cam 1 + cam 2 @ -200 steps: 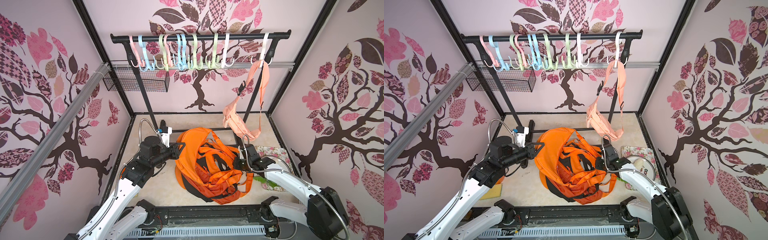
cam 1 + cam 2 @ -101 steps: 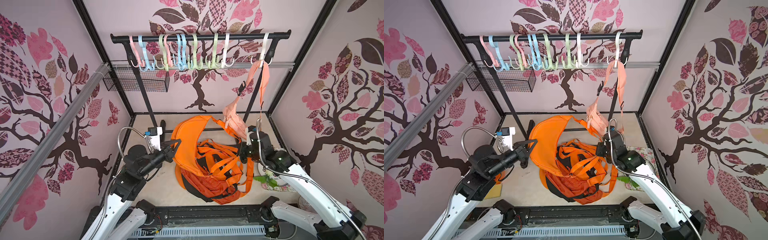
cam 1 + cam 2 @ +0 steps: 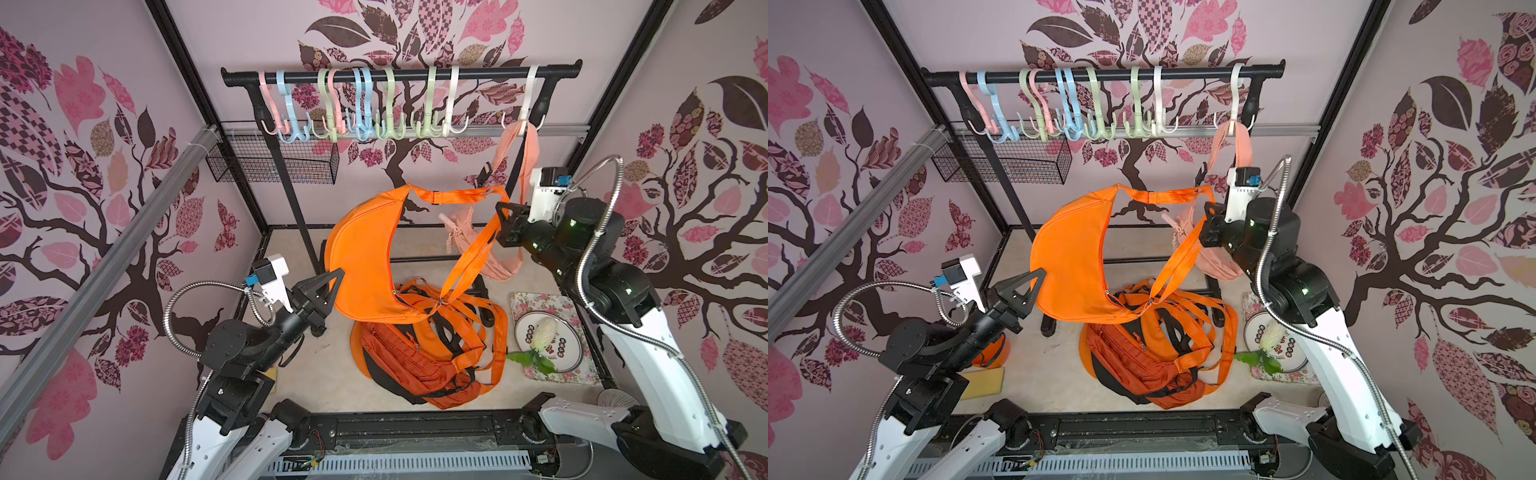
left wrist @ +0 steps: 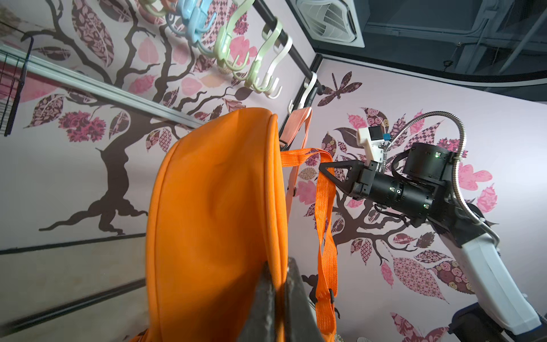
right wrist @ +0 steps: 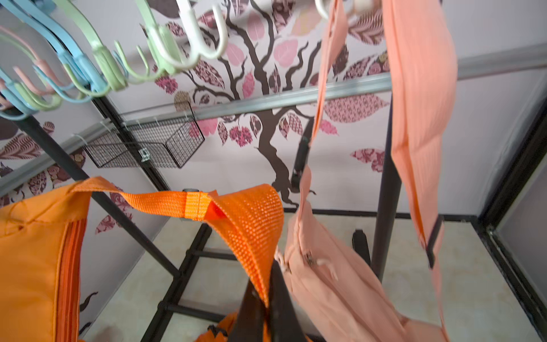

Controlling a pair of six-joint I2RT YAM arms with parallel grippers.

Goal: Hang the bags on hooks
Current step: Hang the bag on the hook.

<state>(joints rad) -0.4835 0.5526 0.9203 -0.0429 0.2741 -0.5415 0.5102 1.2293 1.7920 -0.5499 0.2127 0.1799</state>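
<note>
An orange crescent bag (image 3: 365, 257) (image 3: 1071, 257) hangs in the air between both arms, below the rail. My left gripper (image 3: 338, 274) (image 4: 278, 263) is shut on the bag's seamed edge, with the body (image 4: 213, 207) rising above it. The right gripper (image 3: 500, 214) (image 5: 270, 263) is shut on the bag's orange strap (image 3: 469, 257) (image 5: 248, 219), which runs taut from the bag's top. Several pastel hooks hang on the black rail (image 3: 399, 72). A bare white hook (image 3: 455, 120) (image 3: 1160, 120) is above the strap.
A peach bag (image 3: 498, 266) (image 5: 340, 281) hangs from the rightmost white hook (image 3: 525, 116), just behind my right gripper. A pile of orange bags (image 3: 419, 357) lies on the floor. A plate with a flower (image 3: 548, 332) sits right, a wire basket (image 3: 274, 162) back left.
Both grippers have risen, lifting the orange bag off the floor pile. The right gripper has gone up and toward the back right, pulling the strap taut.
</note>
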